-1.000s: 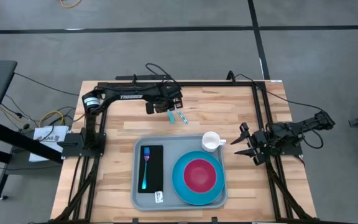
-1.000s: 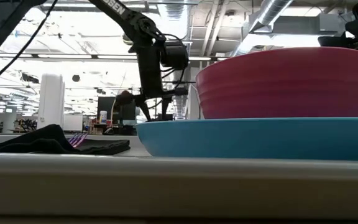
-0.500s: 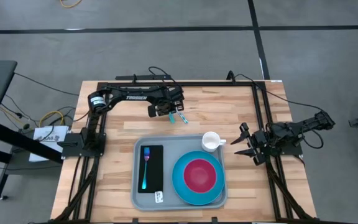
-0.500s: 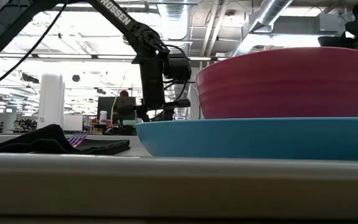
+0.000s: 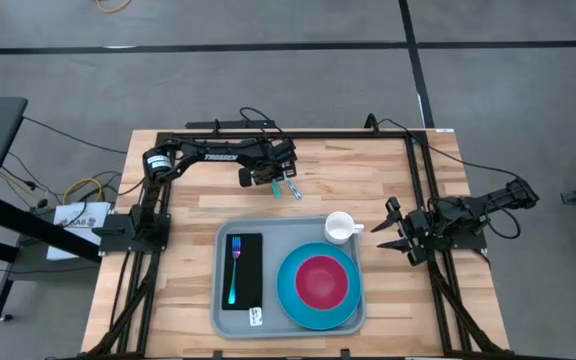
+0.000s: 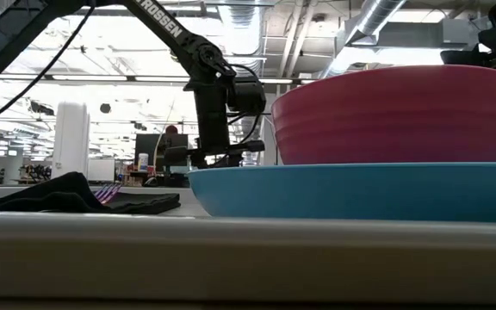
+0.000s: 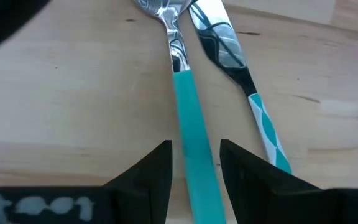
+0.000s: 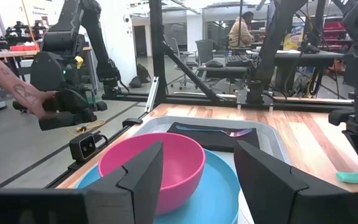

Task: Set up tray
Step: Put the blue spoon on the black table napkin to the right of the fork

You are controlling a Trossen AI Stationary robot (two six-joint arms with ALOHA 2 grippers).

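The wooden bench (image 5: 188, 250) holds the grey-blue tray (image 5: 273, 228) near its front edge. On the tray sit a blue plate (image 5: 290, 298) with a pink bowl (image 5: 320, 281), a black napkin (image 5: 248, 270) with a fork (image 5: 234, 268), and a white cup (image 5: 339, 227). The left gripper (image 7: 194, 165) has its fingers spread around a teal-handled spoon (image 7: 188, 118), beside a knife (image 7: 253, 99). The right gripper (image 5: 396, 232) waits at the bench's right side, fingers spread.

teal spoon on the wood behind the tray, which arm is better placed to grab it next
Left. Its end effector is open and straddles the teal spoon handle, beside the knife. The right end effector waits open beside the tray, far from it.
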